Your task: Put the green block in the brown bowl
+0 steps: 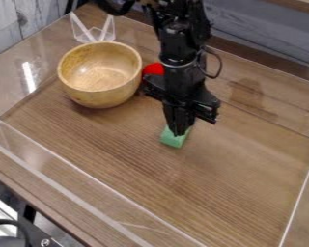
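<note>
One wooden table, clear walls, green block

Brown bowl: light wood, visible grain, smooth satin sheen.
Green block: matte, plain faces.
Table: dark wood-grain top, faint gloss toward 1 o'clock.
Side wall: clear glossy plastic, 8 o'clock edge.
Gripper: black, dull finish.
</note>
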Action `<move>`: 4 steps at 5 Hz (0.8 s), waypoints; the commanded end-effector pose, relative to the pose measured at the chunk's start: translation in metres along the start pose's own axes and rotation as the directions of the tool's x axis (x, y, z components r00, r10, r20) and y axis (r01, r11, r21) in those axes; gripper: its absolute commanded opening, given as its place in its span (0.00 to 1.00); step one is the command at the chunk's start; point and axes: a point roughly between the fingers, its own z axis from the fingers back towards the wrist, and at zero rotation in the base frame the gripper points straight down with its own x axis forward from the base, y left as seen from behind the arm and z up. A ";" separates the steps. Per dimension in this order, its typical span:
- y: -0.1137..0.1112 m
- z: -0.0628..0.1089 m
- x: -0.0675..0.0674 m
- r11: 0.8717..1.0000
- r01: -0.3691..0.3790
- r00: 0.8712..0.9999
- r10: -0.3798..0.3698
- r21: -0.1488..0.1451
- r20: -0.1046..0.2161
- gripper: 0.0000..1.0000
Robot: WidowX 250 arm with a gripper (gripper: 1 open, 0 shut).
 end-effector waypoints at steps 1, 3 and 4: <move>0.003 0.025 0.004 1.000 -0.016 0.998 0.016 0.006 0.055 0.00; 0.019 0.073 -0.012 0.999 0.048 0.994 -0.048 0.002 0.093 0.00; 0.023 0.063 -0.008 1.000 0.007 0.996 -0.008 0.004 0.094 0.00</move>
